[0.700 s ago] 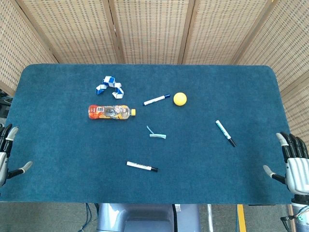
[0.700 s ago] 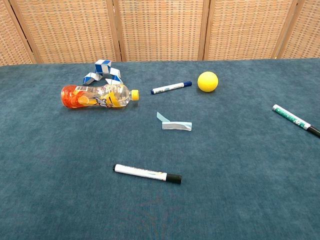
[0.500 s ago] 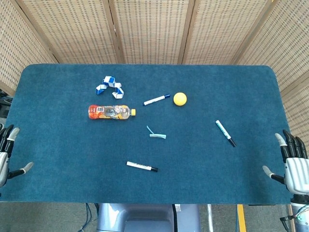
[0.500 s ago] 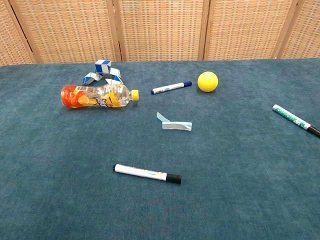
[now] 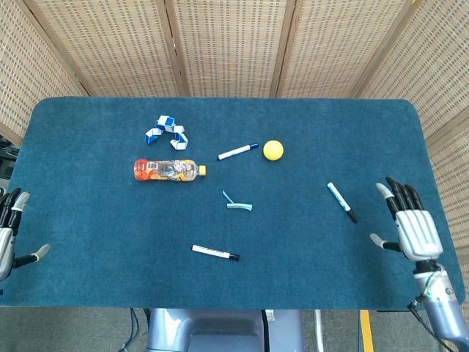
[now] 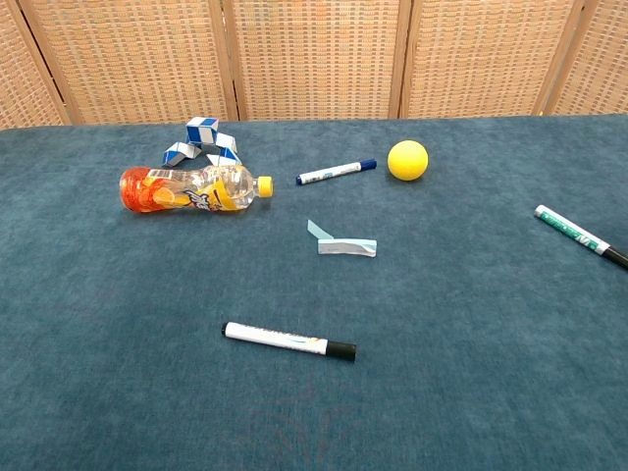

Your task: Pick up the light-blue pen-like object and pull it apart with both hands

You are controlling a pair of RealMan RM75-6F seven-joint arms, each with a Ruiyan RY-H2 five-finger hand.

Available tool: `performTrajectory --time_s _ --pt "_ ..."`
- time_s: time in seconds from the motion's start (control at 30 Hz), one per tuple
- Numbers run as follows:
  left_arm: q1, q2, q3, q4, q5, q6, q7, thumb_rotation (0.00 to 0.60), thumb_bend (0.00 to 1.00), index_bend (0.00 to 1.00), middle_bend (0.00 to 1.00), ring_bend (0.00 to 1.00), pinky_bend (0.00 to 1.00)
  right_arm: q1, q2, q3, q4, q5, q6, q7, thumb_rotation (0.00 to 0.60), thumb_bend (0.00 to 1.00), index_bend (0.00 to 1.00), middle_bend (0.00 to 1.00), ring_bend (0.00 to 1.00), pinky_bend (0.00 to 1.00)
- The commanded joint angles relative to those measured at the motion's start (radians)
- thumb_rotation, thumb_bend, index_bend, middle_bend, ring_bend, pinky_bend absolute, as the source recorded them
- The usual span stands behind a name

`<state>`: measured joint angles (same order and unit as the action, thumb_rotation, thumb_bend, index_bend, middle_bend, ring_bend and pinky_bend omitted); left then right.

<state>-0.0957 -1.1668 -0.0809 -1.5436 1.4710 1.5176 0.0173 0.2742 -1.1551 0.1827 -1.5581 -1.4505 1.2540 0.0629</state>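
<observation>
The light-blue pen-like object lies near the middle of the blue felt-covered table, bent into a shallow angle, with one short thin arm pointing up and away and a wider flat arm lying level; in the chest view it sits just below the line between the bottle and the ball. Neither hand touches it. The right hand hovers over the right part of the table, palm down, its fingers spread wide and holding nothing, beside the green-and-white marker with a black cap. The left hand shows only partly at the left edge of the head view, fingers apart and empty. Above the task object lie a clear plastic bottle with orange contents and a yellow cap, on its side, a blue-and-white folding snake puzzle, a white marker with a blue cap and a yellow ball. Nearer the front edge lies a white marker with a black cap.
</observation>
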Motion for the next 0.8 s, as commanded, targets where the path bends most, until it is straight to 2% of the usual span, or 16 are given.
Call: performTrajectory --time_s 0.03,0.2,0.33,0.57,0.8 --pt "-0.002 -0.007 -0.007 0.002 -0.014 -0.005 0.01 0.6 0.0 0.0 0.0 0.0 0.0 0.183 0.016 0.1 -0.013 0.151 -0.258 0.046 0.6 0.0 0.15 0.0 0.0 0.0" --pt "-0.012 -0.016 -0.014 0.003 -0.033 -0.022 0.033 0.6 0.0 0.0 0.0 0.0 0.0 0.307 -0.027 0.147 0.001 0.314 -0.399 -0.052 0.6 0.0 0.27 0.0 0.0 0.0" --pt "-0.018 -0.021 -0.019 0.006 -0.05 -0.038 0.041 0.6 0.0 0.0 0.0 0.0 0.0 0.397 -0.072 0.162 -0.002 0.48 -0.475 -0.145 0.6 0.0 0.31 0.0 0.0 0.0" --pt "-0.02 -0.02 -0.025 0.008 -0.062 -0.043 0.038 0.6 0.0 0.0 0.0 0.0 0.0 0.482 -0.15 0.158 -0.004 0.608 -0.446 -0.27 0.6 0.02 0.4 0.0 0.0 0.0" --pt "-0.019 -0.016 -0.025 0.012 -0.067 -0.047 0.02 0.6 0.0 0.0 0.0 0.0 0.0 0.598 -0.312 0.136 0.018 0.795 -0.322 -0.481 0.6 0.11 0.41 0.0 0.0 0.0"
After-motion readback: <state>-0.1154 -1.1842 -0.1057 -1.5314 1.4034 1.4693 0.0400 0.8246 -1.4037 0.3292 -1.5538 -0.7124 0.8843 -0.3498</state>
